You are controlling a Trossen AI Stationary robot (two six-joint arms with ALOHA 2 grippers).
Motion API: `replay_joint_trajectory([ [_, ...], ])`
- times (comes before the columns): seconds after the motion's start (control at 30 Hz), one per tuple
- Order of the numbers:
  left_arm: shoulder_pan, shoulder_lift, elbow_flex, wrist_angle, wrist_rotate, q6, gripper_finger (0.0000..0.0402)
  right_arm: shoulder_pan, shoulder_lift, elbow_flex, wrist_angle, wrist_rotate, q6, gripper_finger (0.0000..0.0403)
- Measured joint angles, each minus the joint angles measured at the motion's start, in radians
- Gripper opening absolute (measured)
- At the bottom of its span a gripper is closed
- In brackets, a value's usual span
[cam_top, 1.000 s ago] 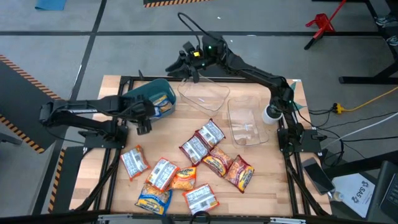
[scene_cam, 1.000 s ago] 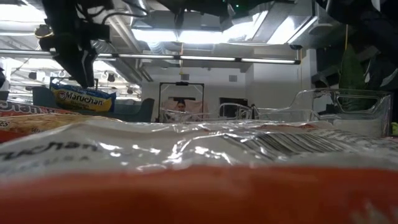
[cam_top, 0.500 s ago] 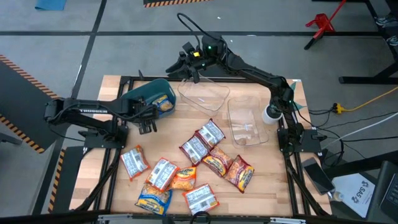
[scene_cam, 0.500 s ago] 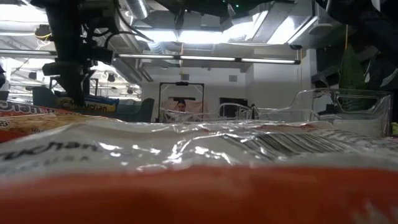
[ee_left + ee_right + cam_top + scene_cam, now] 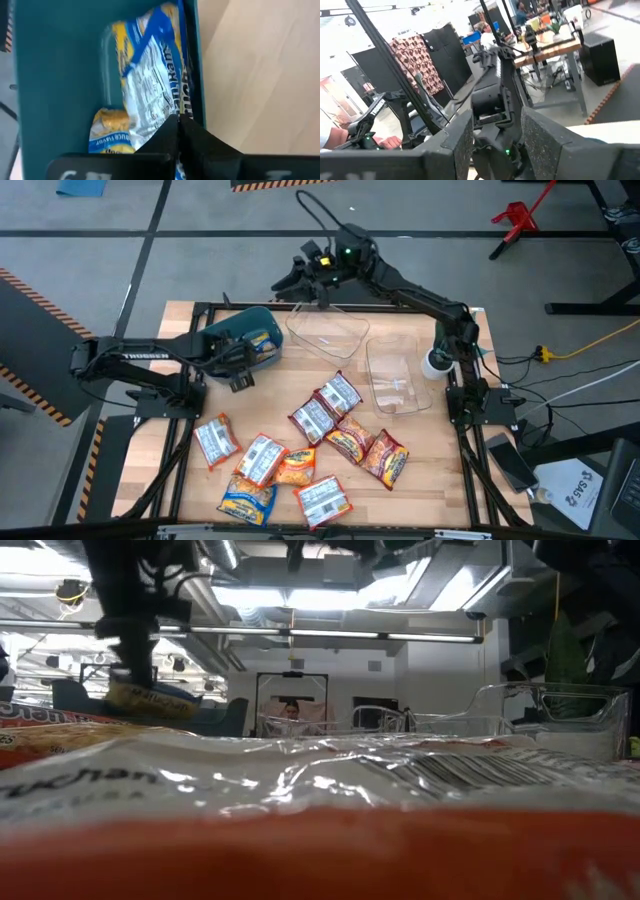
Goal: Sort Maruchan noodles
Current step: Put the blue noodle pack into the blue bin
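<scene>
**Left gripper closed at bin's edge; loose packets on front half of table**

The table (image 5: 180, 315) is a wooden top in a dark frame. The left arm (image 5: 130, 360) reaches across from the left side toward the teal bin (image 5: 225, 332) in the left rear area. The right arm (image 5: 420, 295) rises from its base on the right and bends back over the rear edge.

Two clear containers stand at the rear centre and right: one tub (image 5: 325, 332) just beside the bin, a second tub (image 5: 392, 375) to its right and nearer the front. Both tubs look empty from above.

The bin holds a blue-yellow packet (image 5: 150, 85), lying against the bin wall nearest the tubs. In the low view a packet (image 5: 150, 698) shows tilted just under the left arm's tool.

The left gripper (image 5: 240, 375) sits at the bin's front corner, over the inside of the bin. Its fingers (image 5: 167, 137) are pressed together with no gap; in the left wrist view the tips overlap the packet's lower edge, but whether they pinch it cannot be told.

The right gripper (image 5: 300, 275) hangs beyond the table's rear edge, over the floor. Its fingers (image 5: 462, 135) stand apart, nothing between them.

The loose noodles (image 5: 320, 415), about nine packets, are spread over the front half: silvery ones near the centre and left front, red-orange ones toward the right, one blue-yellow at the front edge (image 5: 247, 502).
</scene>
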Motion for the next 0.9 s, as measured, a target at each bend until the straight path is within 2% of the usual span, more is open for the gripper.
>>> replay_joint_trajectory([
  [0.23,0.063,-0.001,0.111,0.014,-0.025,-0.11,0.0001,0.0,-0.054,0.0,-0.001,0.007,-0.004,0.0152],
  [0.43,0.172,-0.04,0.118,0.131,-0.046,-0.239,0.0001,0.001,-0.088,0.0,-0.016,-0.004,-0.005,0.0152],
  [0.63,0.246,-0.092,0.118,0.181,-0.157,-0.42,0.0,0.001,-0.098,0.0,-0.031,-0.021,-0.011,0.0152],
  [0.7,0.25,-0.111,0.1,0.21,-0.189,-0.47,0.0,0.001,-0.098,0.0,-0.034,-0.029,-0.011,0.0152],
  [0.9,0.235,-0.176,-0.042,0.409,-0.171,-0.655,0.0,0.002,-0.098,0.0,-0.064,-0.038,-0.034,0.0152],
])
